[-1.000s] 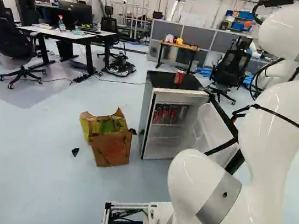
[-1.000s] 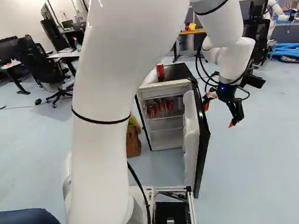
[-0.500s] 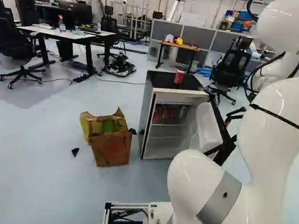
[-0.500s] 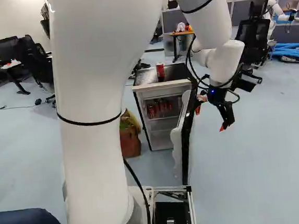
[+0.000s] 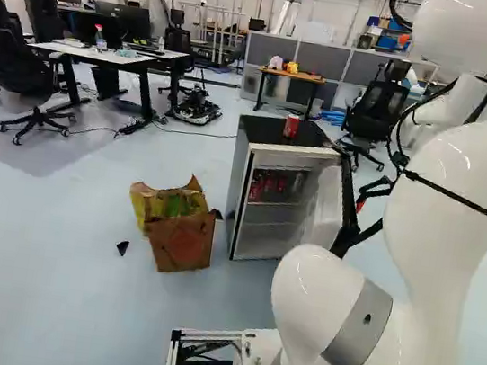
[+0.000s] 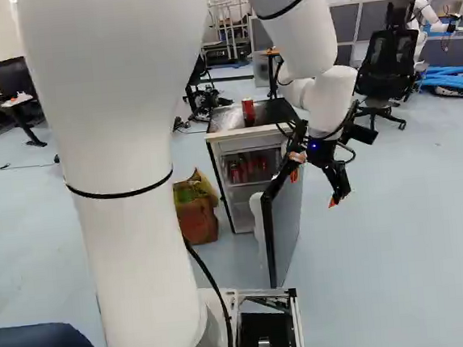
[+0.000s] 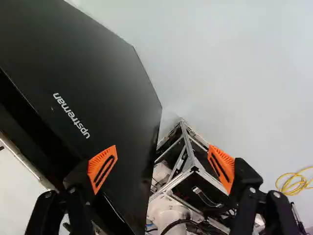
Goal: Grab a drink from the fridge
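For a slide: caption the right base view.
Open gripper by the half-open fridge door, cans inside the fridge.

fridge door (image 7: 98, 73) blk; can (image 5: 291, 127) red; claw (image 6: 313, 188) pads (image 7: 95, 169) orange w/ blk stripes

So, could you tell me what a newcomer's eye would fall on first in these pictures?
Probably the big white arm, filling much of the right base view's left half. Next, the open fridge near the middle of the left base view, red cans inside and another can standing on top. Then the torn cardboard box beside it.
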